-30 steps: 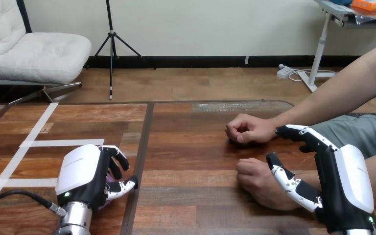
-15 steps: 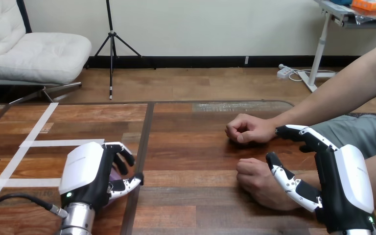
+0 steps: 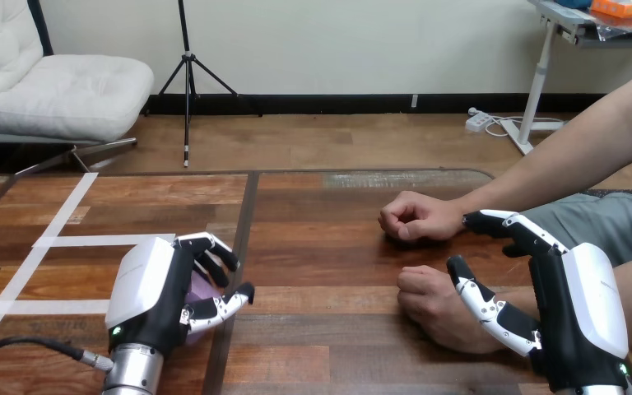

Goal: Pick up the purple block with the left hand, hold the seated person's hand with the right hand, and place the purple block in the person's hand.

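The purple block (image 3: 201,290) sits in my left hand (image 3: 143,293), low at the left of the table, with the fingers and thumb curled round it; only a sliver of purple shows. My right hand (image 3: 586,306) is at the lower right, over the wrist of the person's nearer hand (image 3: 428,301), a loose fist resting on the table. The thumb is held above that wrist and the fingers reach toward the person's other wrist. The person's other hand (image 3: 412,217) is a fist on the table farther back.
White tape strips (image 3: 58,240) mark the table's left part. A dark seam (image 3: 243,239) runs front to back between the two tabletop halves, just right of my left hand. The person's forearms come in from the right edge.
My left hand has lifted and moved a little right toward the seam, carrying the purple block. My right hand and both of the person's hands have stayed put.
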`<action>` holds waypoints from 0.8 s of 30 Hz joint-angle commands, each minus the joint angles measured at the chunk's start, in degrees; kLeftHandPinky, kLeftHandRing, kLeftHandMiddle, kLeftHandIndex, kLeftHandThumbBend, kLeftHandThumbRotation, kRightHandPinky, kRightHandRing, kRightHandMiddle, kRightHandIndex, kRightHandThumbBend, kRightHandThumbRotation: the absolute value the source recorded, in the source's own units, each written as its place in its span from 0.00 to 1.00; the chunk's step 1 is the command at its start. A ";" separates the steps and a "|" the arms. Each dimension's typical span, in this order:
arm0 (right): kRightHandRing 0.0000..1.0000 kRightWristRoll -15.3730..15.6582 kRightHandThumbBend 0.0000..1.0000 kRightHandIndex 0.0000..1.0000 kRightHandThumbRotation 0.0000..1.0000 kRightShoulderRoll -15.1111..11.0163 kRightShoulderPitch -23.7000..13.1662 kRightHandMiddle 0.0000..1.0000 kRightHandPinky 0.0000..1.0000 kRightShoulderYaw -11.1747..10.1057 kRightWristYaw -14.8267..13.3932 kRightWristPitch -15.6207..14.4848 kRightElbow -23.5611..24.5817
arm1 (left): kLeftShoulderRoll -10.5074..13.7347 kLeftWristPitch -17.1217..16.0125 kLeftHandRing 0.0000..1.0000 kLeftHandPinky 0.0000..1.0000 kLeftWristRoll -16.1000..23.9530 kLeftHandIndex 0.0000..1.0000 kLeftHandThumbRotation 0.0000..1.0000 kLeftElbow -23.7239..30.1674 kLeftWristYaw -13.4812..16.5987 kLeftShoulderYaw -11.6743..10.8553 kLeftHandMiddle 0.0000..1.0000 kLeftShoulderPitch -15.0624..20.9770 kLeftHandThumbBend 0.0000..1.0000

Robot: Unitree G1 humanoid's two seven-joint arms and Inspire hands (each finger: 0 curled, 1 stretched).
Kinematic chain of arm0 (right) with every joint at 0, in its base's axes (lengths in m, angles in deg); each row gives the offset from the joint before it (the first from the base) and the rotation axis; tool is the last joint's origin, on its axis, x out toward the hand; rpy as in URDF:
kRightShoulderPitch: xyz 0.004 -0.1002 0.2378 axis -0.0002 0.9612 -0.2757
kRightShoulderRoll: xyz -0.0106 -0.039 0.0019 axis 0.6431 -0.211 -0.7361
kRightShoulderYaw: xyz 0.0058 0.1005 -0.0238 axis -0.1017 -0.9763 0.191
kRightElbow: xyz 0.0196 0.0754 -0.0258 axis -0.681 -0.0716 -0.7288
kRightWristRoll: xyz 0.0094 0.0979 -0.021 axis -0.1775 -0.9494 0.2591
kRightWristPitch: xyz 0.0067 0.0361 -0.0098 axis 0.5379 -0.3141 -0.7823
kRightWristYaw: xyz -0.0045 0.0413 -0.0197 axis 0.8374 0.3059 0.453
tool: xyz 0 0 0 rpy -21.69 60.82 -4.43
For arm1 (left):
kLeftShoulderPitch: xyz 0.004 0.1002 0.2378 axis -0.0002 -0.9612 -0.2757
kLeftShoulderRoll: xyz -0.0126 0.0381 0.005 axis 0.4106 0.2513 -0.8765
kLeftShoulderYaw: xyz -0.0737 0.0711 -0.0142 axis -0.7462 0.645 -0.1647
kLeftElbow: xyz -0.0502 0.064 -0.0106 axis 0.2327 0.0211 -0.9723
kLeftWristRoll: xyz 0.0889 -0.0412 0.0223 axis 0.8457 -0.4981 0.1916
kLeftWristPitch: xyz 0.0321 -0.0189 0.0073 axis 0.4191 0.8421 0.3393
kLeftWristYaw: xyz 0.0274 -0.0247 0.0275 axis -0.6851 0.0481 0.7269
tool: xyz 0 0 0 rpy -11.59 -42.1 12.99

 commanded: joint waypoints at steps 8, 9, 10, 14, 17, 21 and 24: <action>0.73 -0.03 0.42 0.69 0.43 -0.53 -2.24 0.71 0.64 -0.44 0.21 -0.17 2.89 | -2.65 -10.85 0.33 0.26 -7.16 0.49 0.14 -1.32 -1.13 -4.20 0.44 1.50 0.66; 0.73 -0.03 0.42 0.69 0.43 -0.53 -2.25 0.71 0.64 -0.45 0.23 -0.18 2.89 | -2.80 -11.41 0.33 0.26 -7.51 0.49 0.15 -1.40 -1.37 -4.37 0.44 1.46 0.66; 0.73 -0.08 0.42 0.69 0.43 -0.54 -2.29 0.71 0.64 -0.46 0.24 -0.12 2.84 | -3.17 -12.71 0.34 0.26 -8.56 0.49 0.15 -1.44 -1.99 -4.69 0.44 1.32 0.67; 0.73 -0.30 0.42 0.70 0.44 -0.55 -2.41 0.71 0.64 -0.47 0.27 0.08 2.66 | -4.06 -16.27 0.35 0.27 -10.97 0.49 0.16 -1.76 -3.53 -5.48 0.45 1.11 0.69; 0.73 -0.21 0.42 0.70 0.43 -0.58 -2.52 0.71 0.64 -0.46 0.23 0.09 2.54 | -4.87 -18.93 0.35 0.27 -12.96 0.49 0.17 -2.11 -4.84 -6.10 0.45 1.00 0.70; 0.73 -0.15 0.42 0.70 0.43 -0.62 -2.64 0.71 0.64 -0.43 0.26 0.06 2.46 | -5.95 -21.76 0.36 0.28 -14.80 0.50 0.17 -2.46 -6.26 -6.97 0.46 0.87 0.72; 0.73 -0.18 0.42 0.70 0.43 -0.66 -2.77 0.71 0.64 -0.40 0.22 0.21 2.30 | -6.79 -23.57 0.37 0.29 -16.14 0.50 0.17 -2.54 -7.34 -7.48 0.46 0.71 0.74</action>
